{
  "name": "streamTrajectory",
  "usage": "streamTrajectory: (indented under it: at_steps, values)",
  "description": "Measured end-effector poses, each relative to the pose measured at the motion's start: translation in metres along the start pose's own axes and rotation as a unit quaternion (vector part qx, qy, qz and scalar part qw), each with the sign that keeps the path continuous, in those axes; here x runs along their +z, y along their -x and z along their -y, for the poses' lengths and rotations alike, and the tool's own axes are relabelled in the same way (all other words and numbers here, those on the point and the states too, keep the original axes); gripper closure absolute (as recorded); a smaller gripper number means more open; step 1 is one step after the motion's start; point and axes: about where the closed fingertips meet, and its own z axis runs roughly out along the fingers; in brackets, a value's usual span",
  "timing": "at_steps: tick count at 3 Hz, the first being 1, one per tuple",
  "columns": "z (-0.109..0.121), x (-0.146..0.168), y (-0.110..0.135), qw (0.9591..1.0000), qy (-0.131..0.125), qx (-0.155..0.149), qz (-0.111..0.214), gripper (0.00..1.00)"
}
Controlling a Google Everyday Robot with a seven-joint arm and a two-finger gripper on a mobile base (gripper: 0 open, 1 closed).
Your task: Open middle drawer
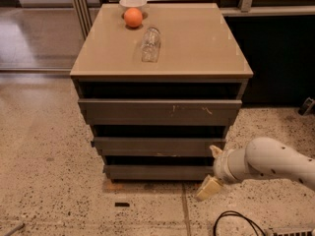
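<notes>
The middle drawer [157, 145] is the mid-sized grey-brown front of a three-drawer cabinet, below the larger top front [157, 112] with pale scratch marks and above the shortest bottom front [157, 172]. It is shut or nearly so, with a dark gap above it. My gripper [211, 170] is low at the cabinet's front right corner, open. One fingertip [215, 151] is by the right end of the middle drawer, and the other [206, 189] hangs near the floor. It holds nothing.
On the cabinet top [197, 43] are an orange [133, 17], a white bowl [133, 3] behind it and a clear glass [150, 44] lying on its side. A black cable [236, 220] loops on the speckled floor at the lower right. A small dark scrap [121, 204] lies in front.
</notes>
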Motion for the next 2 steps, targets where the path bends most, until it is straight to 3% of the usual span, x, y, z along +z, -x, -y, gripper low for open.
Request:
streamTrajectory:
  at_steps: [1,2]
  values:
    - [0.0,0.032,0.003,1.0,0.0,0.005,0.004,0.0]
    - [-0.005,0.091,0.013,0.9993,0.029,0.018,0.014,0.0]
